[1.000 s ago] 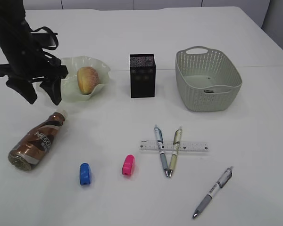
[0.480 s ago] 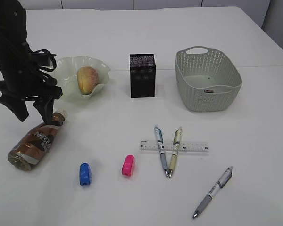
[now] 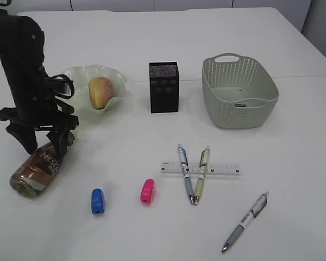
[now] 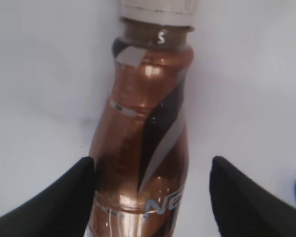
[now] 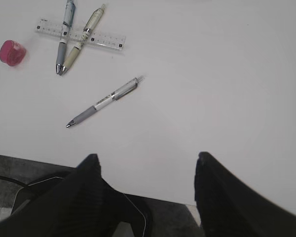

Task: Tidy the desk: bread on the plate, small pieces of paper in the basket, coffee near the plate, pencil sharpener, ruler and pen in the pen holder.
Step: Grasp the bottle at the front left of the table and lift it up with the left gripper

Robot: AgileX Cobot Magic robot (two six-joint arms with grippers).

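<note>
The brown coffee bottle (image 3: 35, 169) lies on its side at the front left, cap toward the plate. My left gripper (image 3: 43, 145) is open and low over its neck end; in the left wrist view the bottle (image 4: 148, 123) lies between the gripper's (image 4: 152, 163) spread fingers, the left one touching or nearly so, the right one apart. The bread (image 3: 100, 91) sits on the pale green plate (image 3: 79, 73). My right gripper (image 5: 145, 160) is open and empty over the table's front edge, out of the exterior view.
A black pen holder (image 3: 163, 87) stands mid-back and a grey basket (image 3: 244, 117) back right. A blue sharpener (image 3: 98, 200), a pink sharpener (image 3: 148, 191), a ruler (image 3: 223, 169) under two pens (image 3: 186, 174) and a third pen (image 3: 245, 222) lie in front.
My left gripper has moved forward and down from beside the plate to astride the bottle's neck end. Nothing else has moved.
</note>
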